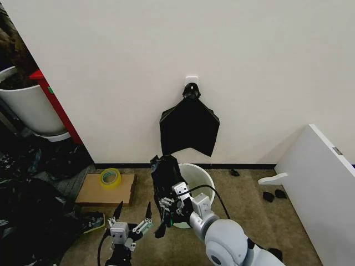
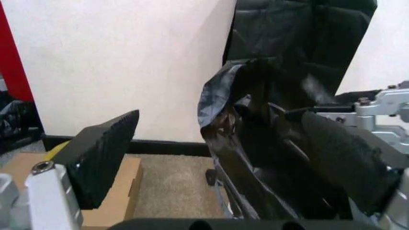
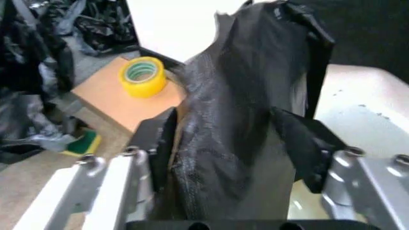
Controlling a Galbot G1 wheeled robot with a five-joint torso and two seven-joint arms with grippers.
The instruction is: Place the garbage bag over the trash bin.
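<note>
The garbage bag [image 1: 165, 176] is a crinkly black film bunched upright at the left rim of the cream-white trash bin [image 1: 195, 176], which stands against the wall. My right gripper [image 1: 168, 212] is closing on the bag's lower part. In the right wrist view the bag [image 3: 236, 120] fills the gap between the fingers [image 3: 158, 139], with the bin [image 3: 364, 110] behind. My left gripper [image 1: 133, 213] stands open just left of the bag, a little apart from it. In the left wrist view the bag [image 2: 255, 143] hangs beyond the spread pads [image 2: 102, 158].
A flat black bundle [image 1: 188, 126] hangs on the wall above the bin. A cardboard box [image 1: 105, 191] with a yellow tape roll [image 1: 110, 177] lies left of it. Rumpled black plastic [image 1: 28, 216] and a big white tub [image 1: 28, 108] stand far left; a white panel [image 1: 321, 183] leans right.
</note>
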